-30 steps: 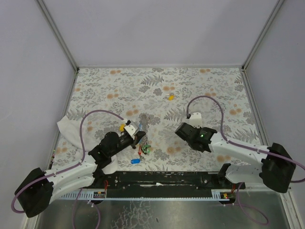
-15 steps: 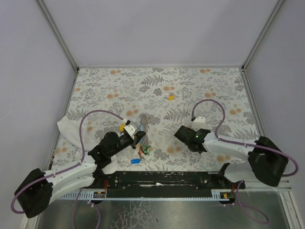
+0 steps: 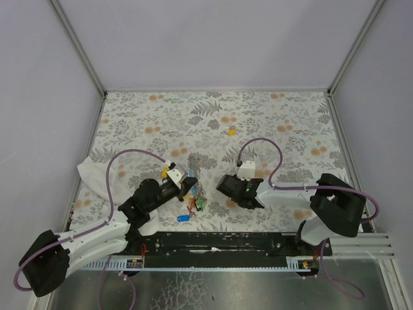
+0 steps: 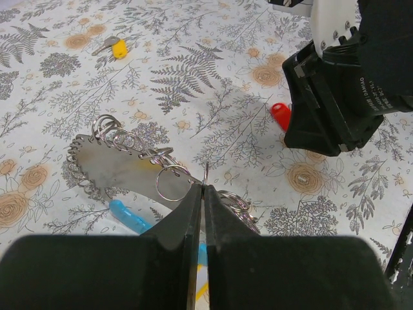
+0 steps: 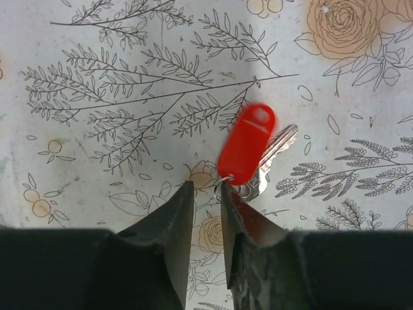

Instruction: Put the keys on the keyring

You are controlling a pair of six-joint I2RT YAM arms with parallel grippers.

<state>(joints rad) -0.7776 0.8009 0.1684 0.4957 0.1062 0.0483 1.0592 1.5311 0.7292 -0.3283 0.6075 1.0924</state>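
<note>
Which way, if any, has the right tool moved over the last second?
Yes. In the top view the right tool has slid left, from right of the yellow key to about in line with it.

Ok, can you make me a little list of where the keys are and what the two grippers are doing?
left gripper: shut on a metal ring of the keyring
right gripper: fingers slightly apart, tips at the red key's small ring; grip unclear
red key: lying right in front of the right gripper
yellow key: lying loose, far from both grippers
white cloth: far left, untouched
</note>
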